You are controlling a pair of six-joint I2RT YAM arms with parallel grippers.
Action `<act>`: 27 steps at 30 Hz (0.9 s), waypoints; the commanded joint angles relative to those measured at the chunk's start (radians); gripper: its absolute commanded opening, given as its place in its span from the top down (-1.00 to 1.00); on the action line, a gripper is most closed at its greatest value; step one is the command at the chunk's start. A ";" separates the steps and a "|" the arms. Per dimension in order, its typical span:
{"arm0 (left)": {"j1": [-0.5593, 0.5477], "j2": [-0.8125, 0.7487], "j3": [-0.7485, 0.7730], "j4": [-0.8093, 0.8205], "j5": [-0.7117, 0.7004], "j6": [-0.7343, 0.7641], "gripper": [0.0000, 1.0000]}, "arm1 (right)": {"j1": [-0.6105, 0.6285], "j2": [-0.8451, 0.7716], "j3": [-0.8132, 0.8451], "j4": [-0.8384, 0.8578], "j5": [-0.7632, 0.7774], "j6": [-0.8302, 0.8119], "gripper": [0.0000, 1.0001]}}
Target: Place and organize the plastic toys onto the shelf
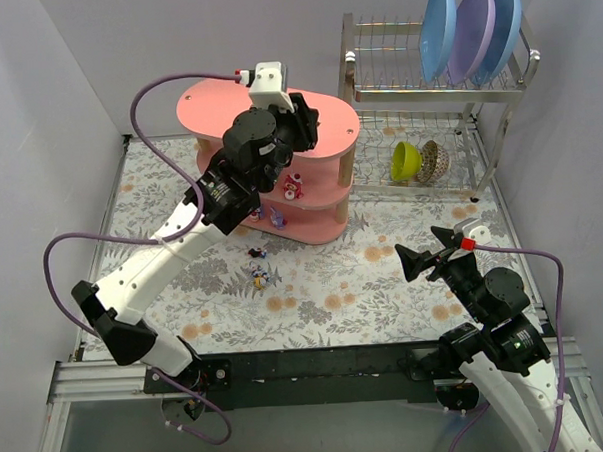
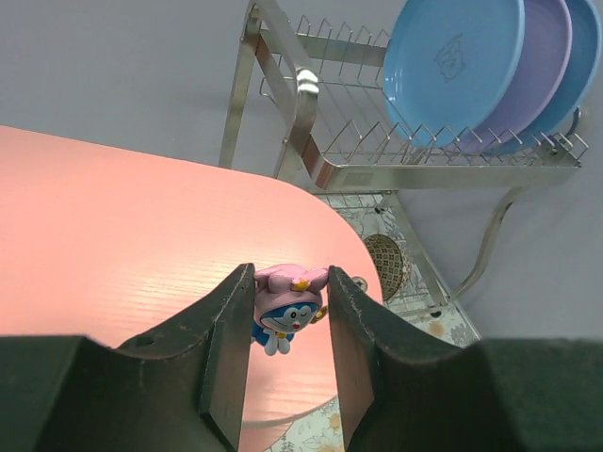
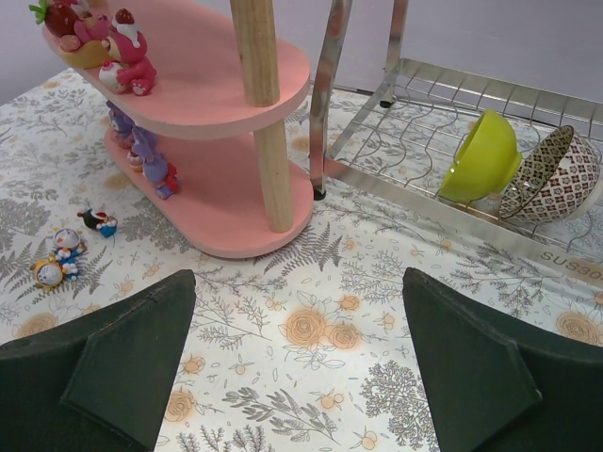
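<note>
— Starting with the biggest?
— Floral-clothed table (image 1: 325, 310), carrying everything. Then the pink shelf (image 1: 201, 110), three oval tiers on wooden posts, standing toward the far side.

— To its right?
— Metal dish rack (image 1: 406, 86), just beside the shelf. On its upper level, three plates (image 1: 470, 33) upright: blue, purple, blue. Below, a green bowl (image 1: 406, 161) and a patterned bowl (image 1: 434, 160), tipped on their sides and touching.

— And the left hand?
— The left hand (image 2: 290, 297) over the shelf's top tier, near its right end. Narrowed on a pink-hooded toy (image 2: 287, 315) with a blue face, one finger against each side. Cannot tell from the wrist view whether resting on the tier or just above it.

— The other one?
— The right hand (image 3: 297, 287), spread wide and holding nothing. Well above the table in front of the rack, well apart from the shelf.

— Rest of the toys?
— On the middle tier, red and pink toys (image 3: 127, 56) in a cluster. On the bottom tier, purple toys (image 3: 141, 151) in a short row. Three more loose on the table in front of the shelf: a dark toy with a red cap (image 3: 99, 222), a blue-and-white toy (image 3: 68, 242) and a yellow-and-blue toy (image 3: 47, 273), close together.
</note>
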 commanded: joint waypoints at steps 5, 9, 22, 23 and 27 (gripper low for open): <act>0.053 0.034 0.067 -0.025 0.108 -0.007 0.77 | 0.004 -0.009 -0.010 0.054 0.000 0.000 -0.96; 0.072 0.048 0.064 -0.034 0.138 -0.019 0.76 | 0.003 -0.011 -0.010 0.055 -0.002 0.000 -0.96; 0.087 0.071 0.042 -0.048 0.197 -0.053 0.74 | 0.004 -0.012 -0.012 0.055 0.000 -0.002 -0.96; 0.087 0.072 0.042 -0.048 0.197 -0.053 0.74 | 0.004 -0.015 -0.012 0.057 -0.002 0.000 -0.96; 0.087 0.077 0.036 -0.053 0.190 -0.051 0.70 | 0.004 -0.012 -0.012 0.057 -0.003 -0.002 -0.96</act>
